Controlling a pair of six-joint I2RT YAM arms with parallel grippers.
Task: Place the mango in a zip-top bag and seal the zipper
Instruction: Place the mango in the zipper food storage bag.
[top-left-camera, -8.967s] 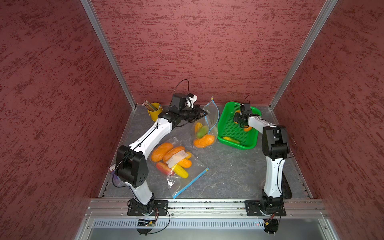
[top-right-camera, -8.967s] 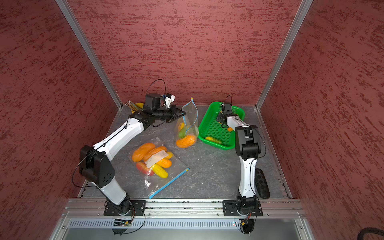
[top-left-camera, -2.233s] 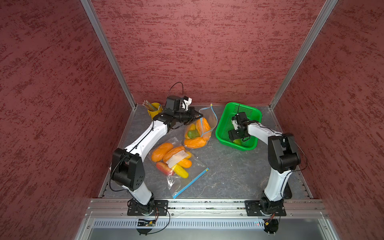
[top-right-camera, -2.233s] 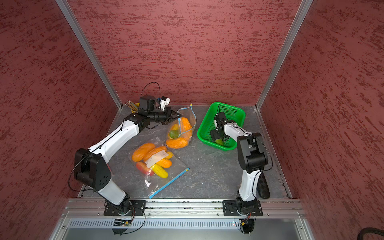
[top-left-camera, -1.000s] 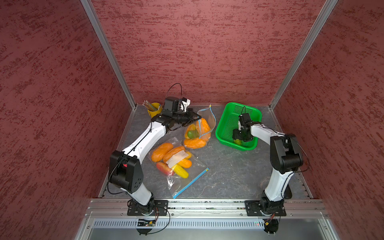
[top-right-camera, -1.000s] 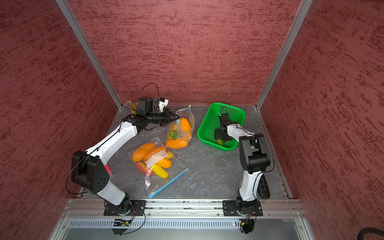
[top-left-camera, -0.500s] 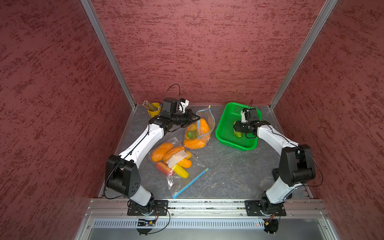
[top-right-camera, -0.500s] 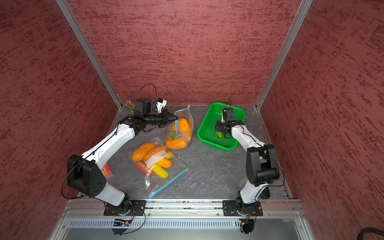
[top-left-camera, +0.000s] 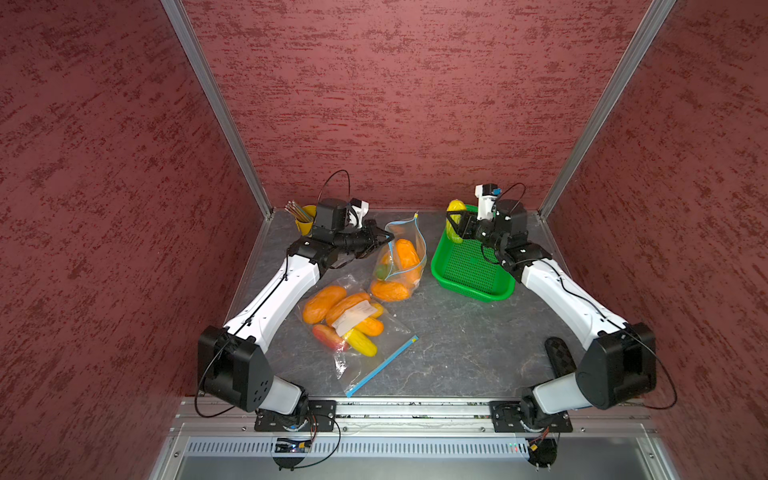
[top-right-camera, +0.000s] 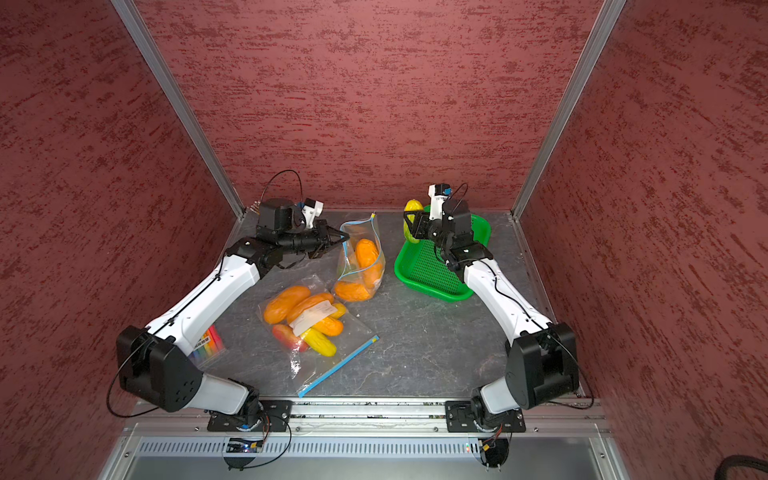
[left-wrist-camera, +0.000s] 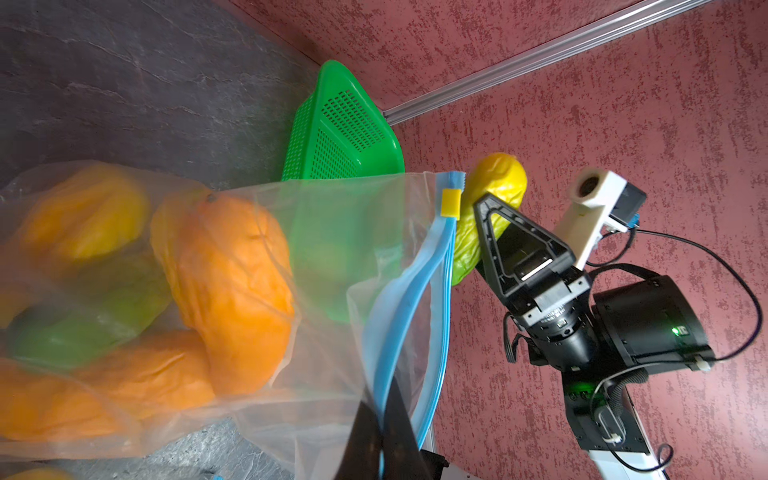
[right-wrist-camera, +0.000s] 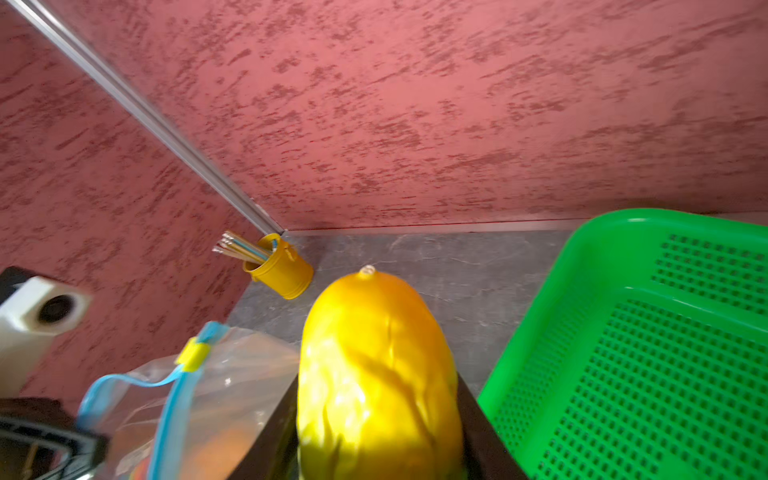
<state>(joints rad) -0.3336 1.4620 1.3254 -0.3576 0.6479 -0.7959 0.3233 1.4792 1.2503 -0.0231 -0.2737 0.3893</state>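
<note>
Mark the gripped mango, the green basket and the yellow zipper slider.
mango (right-wrist-camera: 376, 365): right wrist view, middle of its yellow skin.
green basket (top-left-camera: 463, 269): in a top view, bare mesh floor.
yellow zipper slider (left-wrist-camera: 450, 203): left wrist view, centre of the tab.

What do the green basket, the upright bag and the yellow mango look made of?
Basket: rigid moulded plastic, glossy, with a grid of holes. Bag: thin clear plastic film, creased, with a blue zip strip and yellow slider. Mango: probably a plastic or rubber replica; shiny, wrinkled skin and a moulded-looking nub at its tip.
</note>
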